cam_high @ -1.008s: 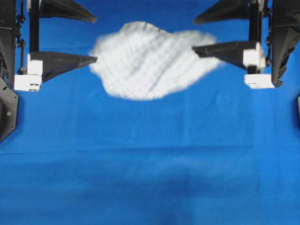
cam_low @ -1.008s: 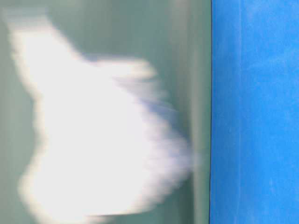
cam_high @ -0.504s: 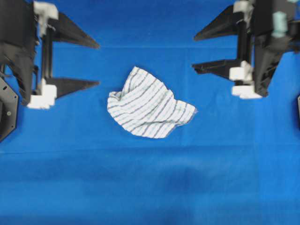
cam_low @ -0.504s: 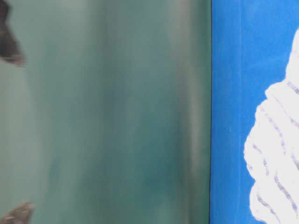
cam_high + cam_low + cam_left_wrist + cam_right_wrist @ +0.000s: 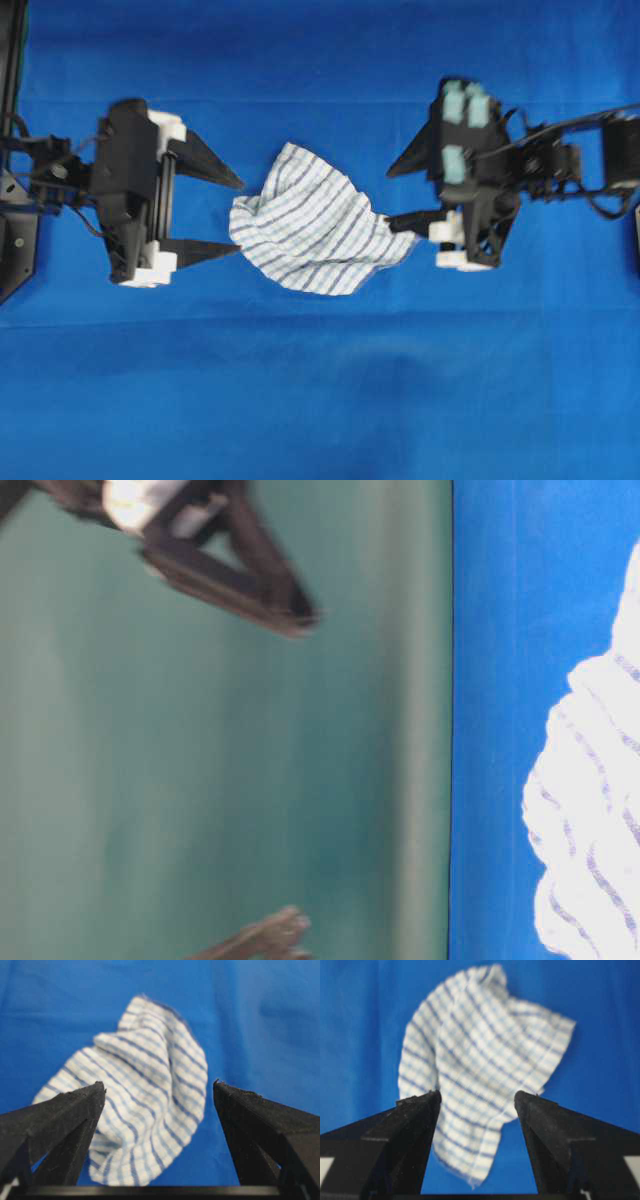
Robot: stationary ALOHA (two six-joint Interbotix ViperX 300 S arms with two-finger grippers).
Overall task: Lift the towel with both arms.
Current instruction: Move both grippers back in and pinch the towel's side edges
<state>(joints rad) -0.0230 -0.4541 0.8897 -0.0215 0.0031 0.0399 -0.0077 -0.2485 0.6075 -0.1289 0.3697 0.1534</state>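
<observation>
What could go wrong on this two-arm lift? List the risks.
1. The towel lies crumpled on the blue cloth surface, so a gripper may pinch that cloth too.
2. The right gripper is open, one finger over the towel's corner, the left gripper open beside its edge; uneven grasps could let one side slip.

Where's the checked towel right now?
In the overhead view the towel lies crumpled on the blue cloth surface, just above centre, between the open left claw and the open right claw.

Towel dropped, arms closed in.
The towel fell crumpled onto the surface; left claw and right claw moved inward beside it.
</observation>
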